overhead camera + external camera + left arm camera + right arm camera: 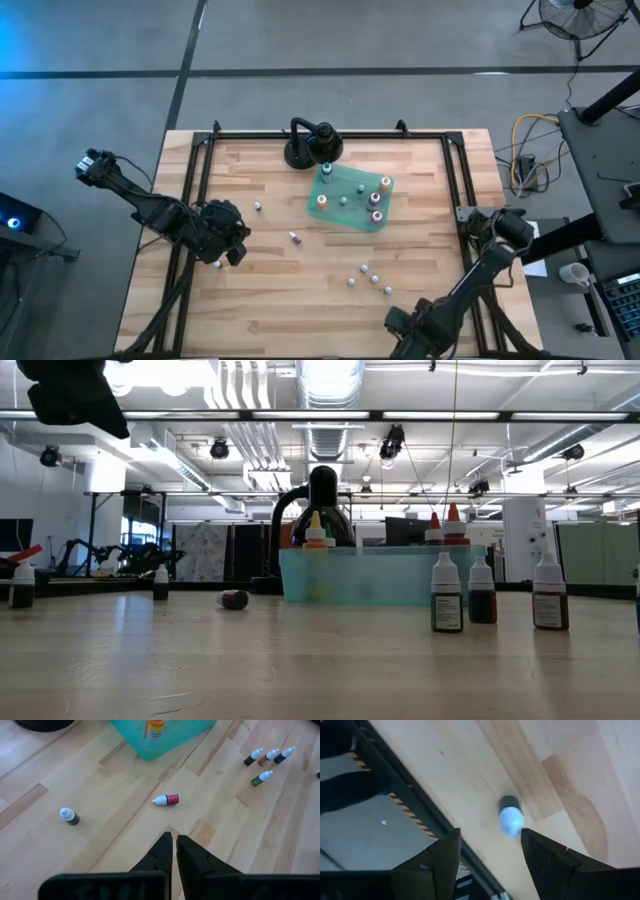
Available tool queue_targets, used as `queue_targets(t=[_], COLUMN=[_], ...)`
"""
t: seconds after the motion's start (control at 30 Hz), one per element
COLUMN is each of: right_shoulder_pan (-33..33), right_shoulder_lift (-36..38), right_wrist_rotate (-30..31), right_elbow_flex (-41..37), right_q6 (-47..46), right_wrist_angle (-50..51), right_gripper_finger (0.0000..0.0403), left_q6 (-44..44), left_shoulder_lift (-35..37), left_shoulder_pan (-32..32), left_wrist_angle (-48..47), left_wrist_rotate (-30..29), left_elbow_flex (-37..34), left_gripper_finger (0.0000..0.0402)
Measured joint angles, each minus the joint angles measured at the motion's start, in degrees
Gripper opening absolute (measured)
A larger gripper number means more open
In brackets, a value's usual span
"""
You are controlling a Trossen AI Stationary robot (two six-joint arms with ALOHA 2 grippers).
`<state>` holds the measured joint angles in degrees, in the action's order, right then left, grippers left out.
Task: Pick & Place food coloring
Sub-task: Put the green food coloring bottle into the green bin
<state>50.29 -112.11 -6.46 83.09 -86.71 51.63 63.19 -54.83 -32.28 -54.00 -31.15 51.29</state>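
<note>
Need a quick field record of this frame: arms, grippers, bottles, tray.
left gripper: shut, empty, over the table's left side
right gripper: open, at the table's front edge, right of centre, above one upright bottle standing free between its fingers
green tray: centre-right of the table, several bottles standing on it
fallen bottle: lying on its side, on bare wood left of the tray
loose group: a few bottles upright near the front
black stand: behind the tray

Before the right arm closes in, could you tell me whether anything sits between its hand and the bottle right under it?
Nothing visible does. The right hand is open, and the white-capped bottle stands on bare wood just ahead of its fingers, near the table's edge frame.
</note>
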Motion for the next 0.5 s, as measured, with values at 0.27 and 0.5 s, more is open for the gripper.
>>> queue_targets(t=[0.27, 0.5], right_shoulder_pan=[1.6, 2.1], right_shoulder_lift=[-1.0, -0.9], right_wrist_rotate=[2.3, 2.7], right_elbow_flex=[0.0, 0.0], right_q6=[1.5, 3.9], right_wrist_angle=[0.6, 1.2], right_gripper_finger=[0.0201, 0.0201], left_q6=[0.0, 0.0], left_shoulder_lift=[0.0, 0.0], left_shoulder_pan=[0.0, 0.0], left_wrist_angle=[0.0, 0.0], left_wrist_rotate=[0.0, 0.0], left_elbow_flex=[0.0, 0.0], left_gripper_finger=[0.0, 0.0])
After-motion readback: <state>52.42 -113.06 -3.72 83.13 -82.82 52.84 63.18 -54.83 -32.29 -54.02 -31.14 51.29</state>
